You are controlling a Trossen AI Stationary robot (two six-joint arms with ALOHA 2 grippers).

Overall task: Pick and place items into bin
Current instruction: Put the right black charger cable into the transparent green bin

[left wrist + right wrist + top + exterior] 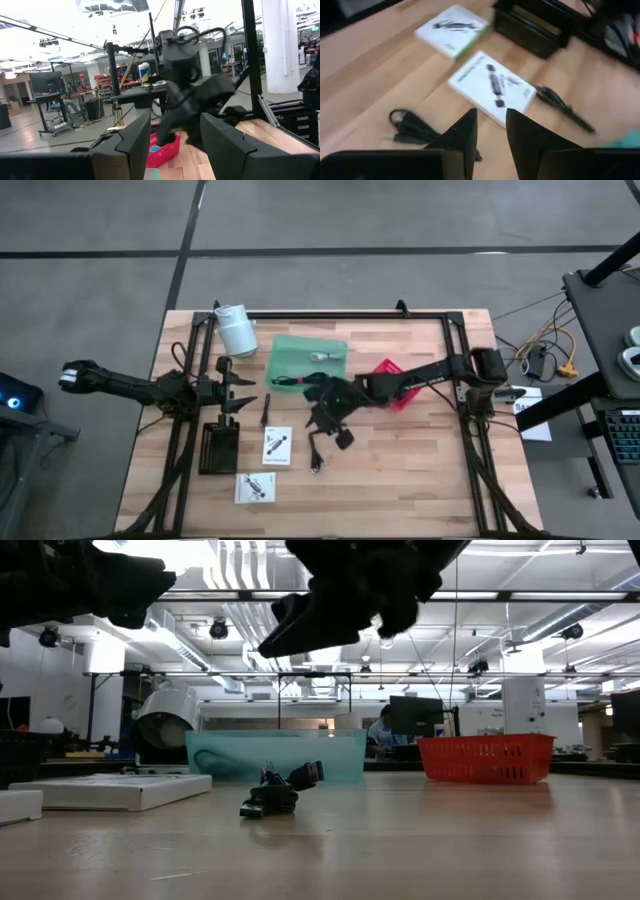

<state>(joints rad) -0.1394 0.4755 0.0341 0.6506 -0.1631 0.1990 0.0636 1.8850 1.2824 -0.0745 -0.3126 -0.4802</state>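
My right gripper (320, 418) (491, 131) hovers open above the table's middle, near the green bin (305, 362), and touches nothing. Below it lie a coiled black cable (318, 456) (409, 129) (278, 792), two white printed packets (277, 446) (255, 487) (492, 86) and a thin black stick (266, 412) (564, 107), all flat on the wood. A silver piece (322, 356) and a black cable (285, 380) lie inside the bin. My left gripper (240, 396) (175, 142) waits open at the table's left, above the surface.
A white cylindrical roll (237, 330) stands at the far left, beside the bin. A red basket (395, 383) (485, 758) sits under my right arm. A black box (218, 448) lies at the near left. Black frame rails (462, 395) border the table.
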